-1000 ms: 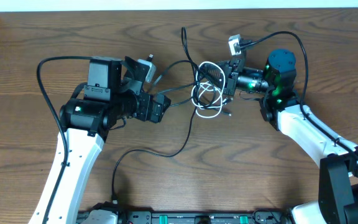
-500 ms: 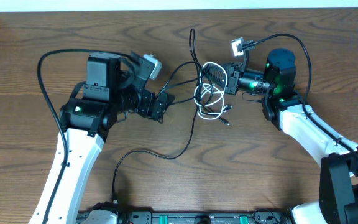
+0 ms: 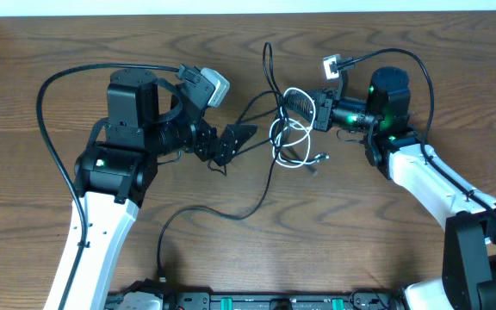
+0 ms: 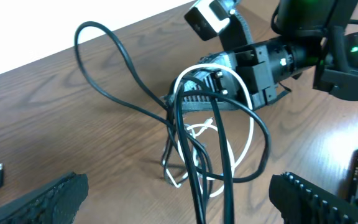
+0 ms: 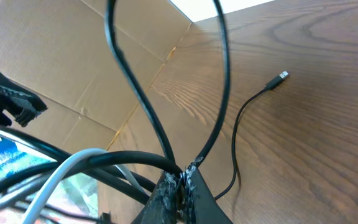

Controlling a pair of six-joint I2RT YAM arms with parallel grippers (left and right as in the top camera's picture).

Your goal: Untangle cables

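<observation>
Likely a robot lab: wooden table (image 3: 7, 172), cardboard sheets (image 5: 73, 68)

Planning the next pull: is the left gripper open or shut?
Open: the left gripper has fingers wide apart, black cables passing unclamped between.

readable text: none | labels/brands: none legible | numbers/signs: none legible in any view

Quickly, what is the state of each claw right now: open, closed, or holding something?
Left claw: open, gripping nothing.
Right claw: shut on the cables.
</observation>
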